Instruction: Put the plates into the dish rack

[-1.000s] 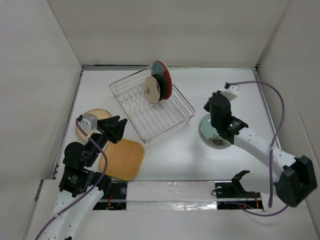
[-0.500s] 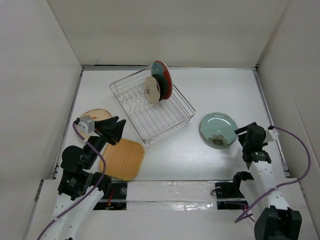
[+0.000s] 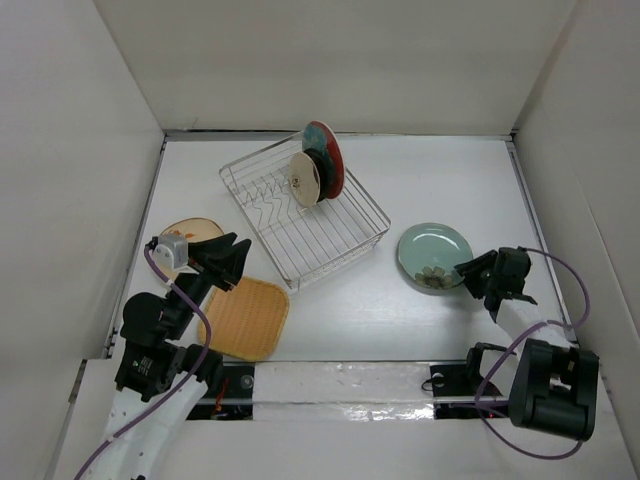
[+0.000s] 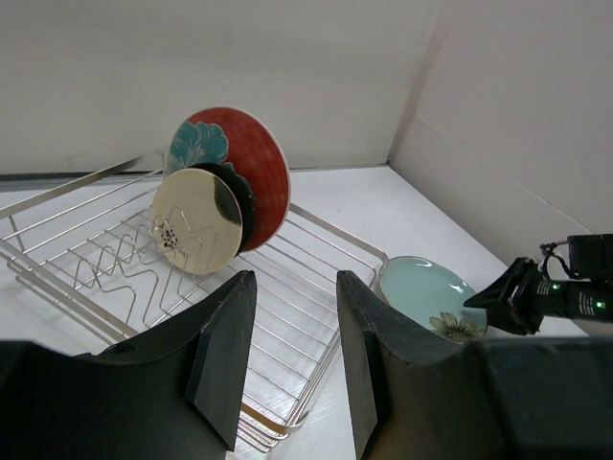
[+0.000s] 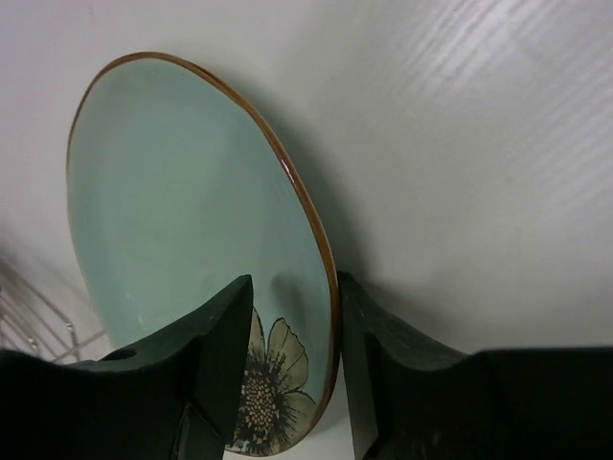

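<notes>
The silver wire dish rack [image 3: 330, 235] holds three upright plates: teal-and-red [image 3: 327, 155], small black [image 3: 317, 166] and cream [image 3: 301, 181]. They also show in the left wrist view, teal-and-red [image 4: 251, 153], black [image 4: 240, 194] and cream [image 4: 194, 222]. The pale green flower plate [image 3: 432, 254] lies right of the rack. My right gripper [image 3: 468, 272] is open and low at its right edge, jaws straddling the rim [image 5: 326, 278]. My left gripper [image 3: 226, 260] is open and empty, above the orange woven plate [image 3: 245, 320] and beside the tan wooden plate [image 3: 190, 234].
White walls enclose the table on three sides. The rack [image 4: 287, 287] sits at an angle in the middle. In the left wrist view the green plate [image 4: 421, 292] and the right gripper [image 4: 522, 297] show beyond the rack's near corner.
My right arm swung from above the green plate out to the right, then came in low at the plate's right rim. The plate shifted slightly left. The left arm barely moved.
</notes>
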You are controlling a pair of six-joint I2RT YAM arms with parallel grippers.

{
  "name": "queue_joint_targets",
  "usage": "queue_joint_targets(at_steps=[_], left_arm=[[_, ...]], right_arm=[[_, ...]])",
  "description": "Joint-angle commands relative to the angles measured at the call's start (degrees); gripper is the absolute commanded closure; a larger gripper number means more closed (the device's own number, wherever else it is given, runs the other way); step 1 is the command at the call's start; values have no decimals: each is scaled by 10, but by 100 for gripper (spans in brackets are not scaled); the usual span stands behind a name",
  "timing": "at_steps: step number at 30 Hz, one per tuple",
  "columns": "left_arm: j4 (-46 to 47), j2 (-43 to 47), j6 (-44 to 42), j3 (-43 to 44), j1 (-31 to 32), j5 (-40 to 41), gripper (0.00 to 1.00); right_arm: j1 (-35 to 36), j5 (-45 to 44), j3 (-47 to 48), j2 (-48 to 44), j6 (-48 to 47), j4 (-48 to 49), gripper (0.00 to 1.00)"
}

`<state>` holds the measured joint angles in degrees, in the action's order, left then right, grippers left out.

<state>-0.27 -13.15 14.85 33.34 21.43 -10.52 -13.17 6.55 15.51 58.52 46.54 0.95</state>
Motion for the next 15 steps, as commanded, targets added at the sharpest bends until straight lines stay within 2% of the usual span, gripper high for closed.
queue_joint_targets(at_steps=[1, 2, 4, 5, 8, 12, 15], left_arm=[[24, -4, 0, 10, 4, -1, 64], [24, -6, -1, 10, 4, 1, 64], [23, -7, 0, 11, 4, 1, 64], [23, -7, 0, 11, 4, 0, 64], [22, -7, -1, 11, 4, 3, 64], [22, -14, -1, 12, 4, 2, 64], [21, -15, -3, 12, 4, 4, 64]], right_arm=[[-20, 80, -11, 41, 1, 78, 55], [-20, 87, -10, 47, 7, 84, 56], [-26, 89, -14, 55, 15, 107, 65], [-26, 89, -19, 57, 23, 113, 78], [-41, 90, -34, 68, 37, 146, 100], [-48, 103, -42, 26, 51, 184, 100], [-48, 102, -20, -66, 55, 162, 100]])
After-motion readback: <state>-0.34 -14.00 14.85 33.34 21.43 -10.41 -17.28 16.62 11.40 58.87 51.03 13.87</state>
